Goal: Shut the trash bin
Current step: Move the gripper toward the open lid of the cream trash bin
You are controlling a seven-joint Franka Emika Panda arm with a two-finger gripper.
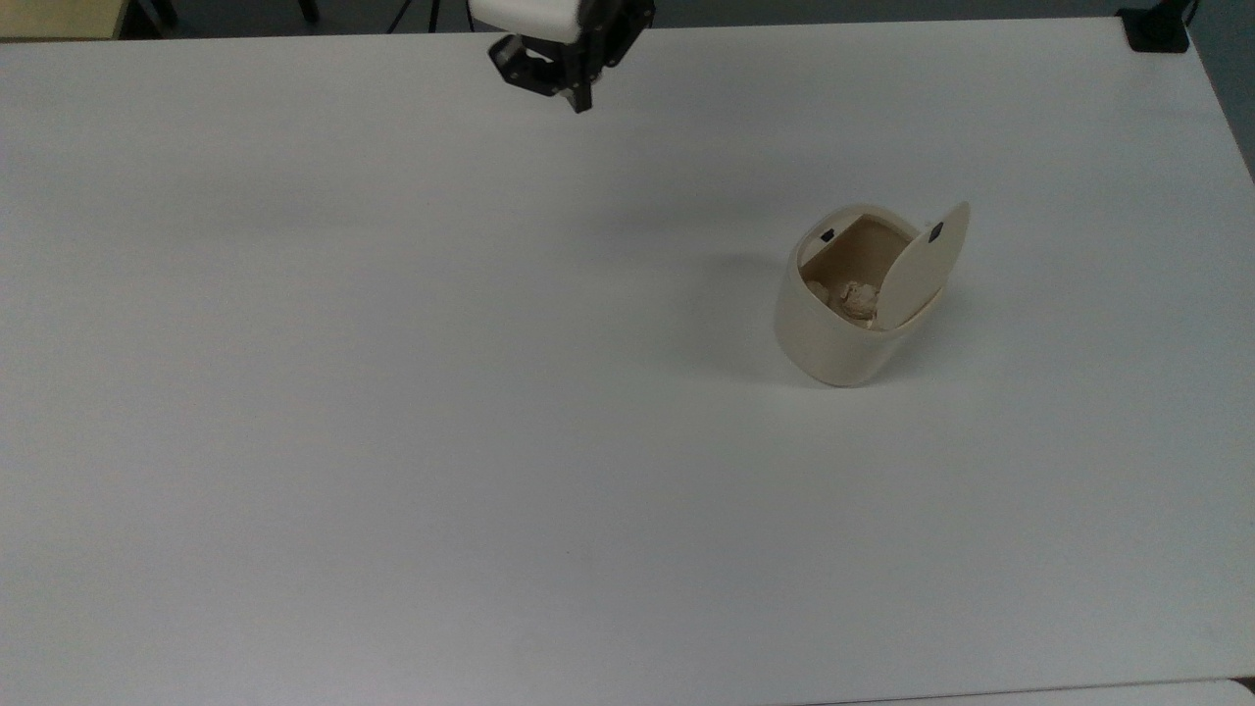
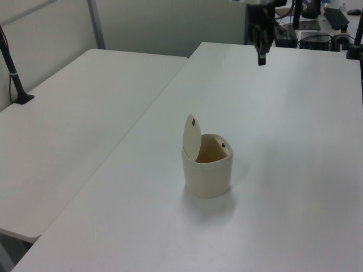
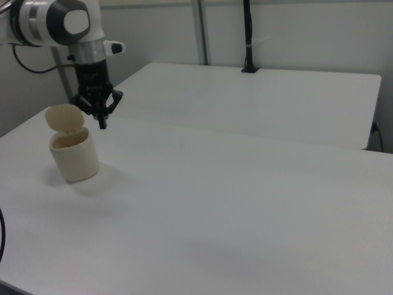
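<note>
1. Top view: the trash bin (image 1: 851, 309) stands on the white counter (image 1: 392, 392), toward the top view's right and a little above the middle. Its lid (image 1: 920, 265) is swung up on the side toward the top view's right and stands nearly on edge, so the mouth is open and crumpled paper (image 1: 855, 297) shows inside. A small black mark sits on the lid and another on the rim opposite, probably the two halves of a catch. The hand (image 1: 577, 90) hangs near the counter's far edge, well apart from the bin and holding nothing; its fingers look pressed close together.

2. Left view: the bin (image 2: 207, 170) sits near the counter's middle with its lid (image 2: 191, 136) upright on the left view's left. The hand (image 2: 261, 51) hangs above the far part of the counter with its fingers pointing down, closed to a narrow tip. That would suit pushing the lid rather than gripping it.

3. Right view: the bin (image 3: 73, 153) is at the right view's left, its lid (image 3: 65, 117) tipped back. The hand (image 3: 101, 117) appears just beside the lid here, but the other views place it well behind. Closing has not begun; the next move seems to be an approach behind the lid to tip it over the mouth.
</note>
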